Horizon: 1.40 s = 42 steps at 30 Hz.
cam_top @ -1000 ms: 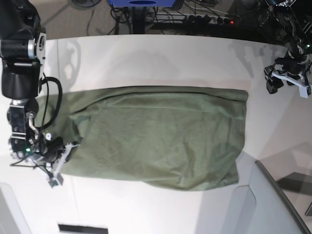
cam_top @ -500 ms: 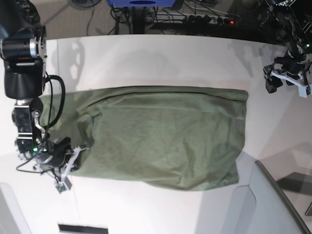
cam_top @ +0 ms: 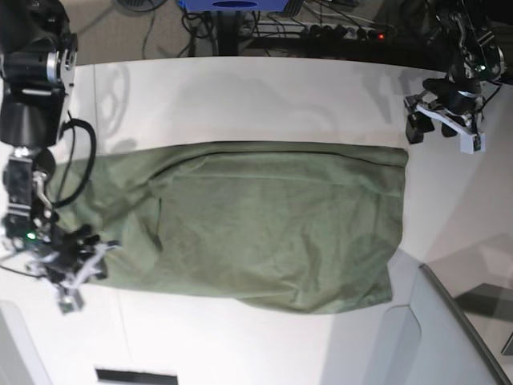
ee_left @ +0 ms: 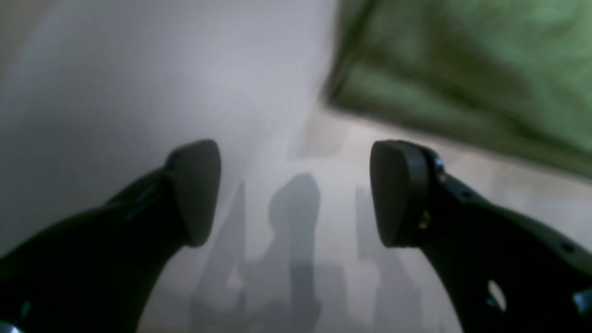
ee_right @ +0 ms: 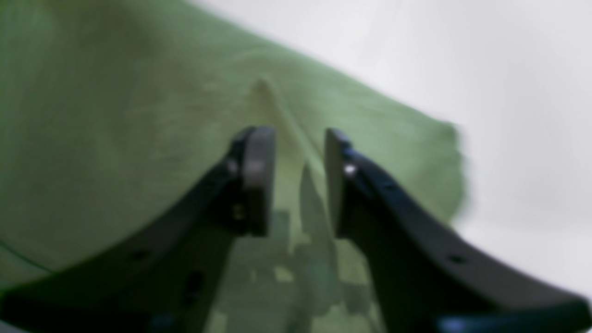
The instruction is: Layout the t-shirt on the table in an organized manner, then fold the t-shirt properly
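The olive-green t-shirt (cam_top: 264, 224) lies spread flat across the middle of the white table (cam_top: 264, 96), its long side running left to right. My right gripper (cam_top: 76, 274) sits at the shirt's left end. In the right wrist view this gripper (ee_right: 297, 138) has its jaws parted, and a raised crease of the t-shirt (ee_right: 115, 115) runs between them. My left gripper (cam_top: 439, 122) hovers just beyond the shirt's far right corner. The left wrist view shows it (ee_left: 296, 159) wide open over bare table (ee_left: 138, 83), with the t-shirt's corner (ee_left: 462, 69) at the upper right.
A grey angled panel (cam_top: 449, 329) juts in at the bottom right, close to the shirt's near right corner. Cables and a power strip (cam_top: 345, 32) lie beyond the table's far edge. A dark slot (cam_top: 136, 374) marks the near edge.
The right gripper has drawn back to the left and its jaws have parted, leaving the shirt's left end pulled out flatter. The left gripper has moved left and farther back, toward the shirt's far right corner.
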Each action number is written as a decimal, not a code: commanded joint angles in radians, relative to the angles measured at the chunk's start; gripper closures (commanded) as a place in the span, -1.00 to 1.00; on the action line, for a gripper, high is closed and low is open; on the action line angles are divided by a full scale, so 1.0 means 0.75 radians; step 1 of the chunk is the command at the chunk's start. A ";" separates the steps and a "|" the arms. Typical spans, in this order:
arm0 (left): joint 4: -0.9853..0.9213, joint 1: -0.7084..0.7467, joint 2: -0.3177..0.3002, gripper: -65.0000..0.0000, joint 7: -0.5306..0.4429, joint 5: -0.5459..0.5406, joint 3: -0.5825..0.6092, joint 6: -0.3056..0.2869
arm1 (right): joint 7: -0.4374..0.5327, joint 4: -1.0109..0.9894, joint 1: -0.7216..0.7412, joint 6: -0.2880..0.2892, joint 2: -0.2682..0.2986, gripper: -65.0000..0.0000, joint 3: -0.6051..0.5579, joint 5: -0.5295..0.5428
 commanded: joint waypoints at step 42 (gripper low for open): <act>-0.426 -0.178 0.060 -0.64 -0.100 -0.422 -0.089 -0.003 | 0.115 0.302 -0.727 0.007 -0.070 0.20 0.549 0.395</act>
